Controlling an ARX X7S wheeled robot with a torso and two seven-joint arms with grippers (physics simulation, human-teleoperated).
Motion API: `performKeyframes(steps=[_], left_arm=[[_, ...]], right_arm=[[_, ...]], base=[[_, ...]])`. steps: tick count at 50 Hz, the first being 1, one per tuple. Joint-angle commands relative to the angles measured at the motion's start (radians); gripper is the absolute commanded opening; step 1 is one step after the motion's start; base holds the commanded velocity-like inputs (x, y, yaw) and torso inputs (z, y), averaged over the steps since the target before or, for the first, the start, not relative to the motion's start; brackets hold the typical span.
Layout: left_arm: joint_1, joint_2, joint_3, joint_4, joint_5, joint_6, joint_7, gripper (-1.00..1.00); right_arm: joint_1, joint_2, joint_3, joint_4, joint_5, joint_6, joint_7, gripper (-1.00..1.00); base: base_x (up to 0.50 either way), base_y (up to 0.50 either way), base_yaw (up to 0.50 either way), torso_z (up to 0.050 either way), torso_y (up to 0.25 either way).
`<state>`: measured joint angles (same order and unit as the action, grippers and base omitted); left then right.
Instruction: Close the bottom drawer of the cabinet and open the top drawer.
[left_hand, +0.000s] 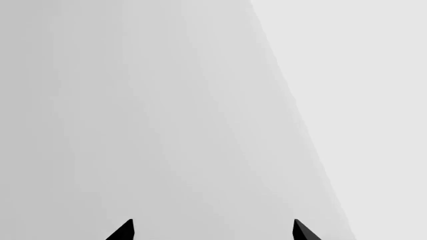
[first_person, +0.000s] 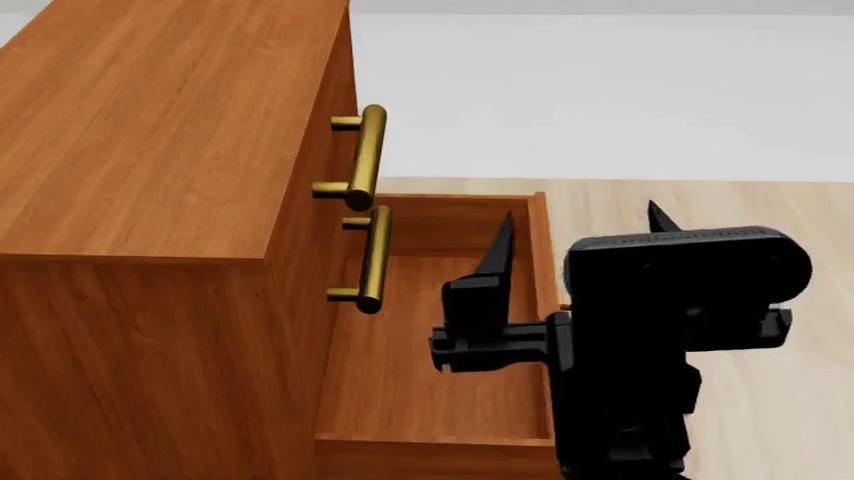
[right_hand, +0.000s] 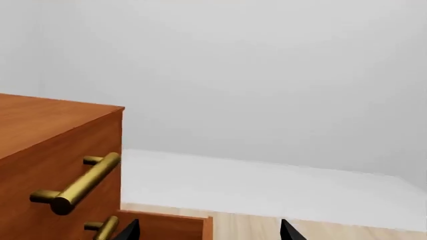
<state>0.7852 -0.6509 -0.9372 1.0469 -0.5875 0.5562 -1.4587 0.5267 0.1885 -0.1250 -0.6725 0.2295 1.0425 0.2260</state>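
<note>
bottom drawer open, right gripper spread over it

right gripper (first_person: 577, 232): jaws apart, nothing between them. in the head view one black fingertip (first_person: 499, 245) stands over the inside of the bottom drawer (first_person: 441, 380), the other sticks up behind the black wrist block, past the drawer's right wall, over the pale wood floor (first_person: 747, 400). can't tell from here whether either tip touches the drawer (height unclear). the right wrist view shows both tips at the frame edge, well apart, with the drawer's edge and pale wood floor between them.

left gripper (left_hand: 212, 231): only seen in the left wrist view, two dark tips spaced wide, released, holding nothing. just plain grey surface ahead of it, so its place relative to the cabinet can't be told.

bottom drawer: pulled well out of the cabinet (first_person: 160, 200), a shallow wooden box seen from above, looks empty inside. its own handle isn't visible.

top drawer (first_person: 340, 110): pushed in, front flush with the cabinet face. its brass handle (first_person: 363, 155) sticks out on two posts. a second brass handle (first_person: 371, 258), of the middle drawer, sits right below it, also flush.

cabinet fills the left of the head view; the right gripper sits to the right of both handles, apart from them.
</note>
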Motion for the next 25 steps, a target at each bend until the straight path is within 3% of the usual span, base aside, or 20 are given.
performKeyframes(steps=[1,8,17,25], left_arm=[[0.000,-0.006,0.002,0.000,0.002,-0.005,-0.004,1.00],[0.000,-0.015,0.010,0.000,-0.014,-0.017,-0.008,1.00],[0.000,-0.041,0.005,0.000,-0.035,-0.052,-0.021,1.00],[0.000,-0.012,-0.001,0.000,-0.039,-0.042,0.003,1.00]], right_arm=[[0.055,-0.004,0.057,0.027,0.041,0.075,-0.008,1.00],[0.191,0.004,0.136,0.052,0.077,0.246,-0.005,1.00],[0.310,0.048,0.159,0.089,0.088,0.332,-0.014,1.00],[0.386,0.074,0.154,0.152,0.076,0.354,-0.005,1.00]], base=[[0.29,0.02,0.00,0.000,0.000],[0.08,0.01,0.00,0.000,0.000],[0.00,0.00,0.00,0.000,0.000],[0.00,0.00,0.00,0.000,0.000]])
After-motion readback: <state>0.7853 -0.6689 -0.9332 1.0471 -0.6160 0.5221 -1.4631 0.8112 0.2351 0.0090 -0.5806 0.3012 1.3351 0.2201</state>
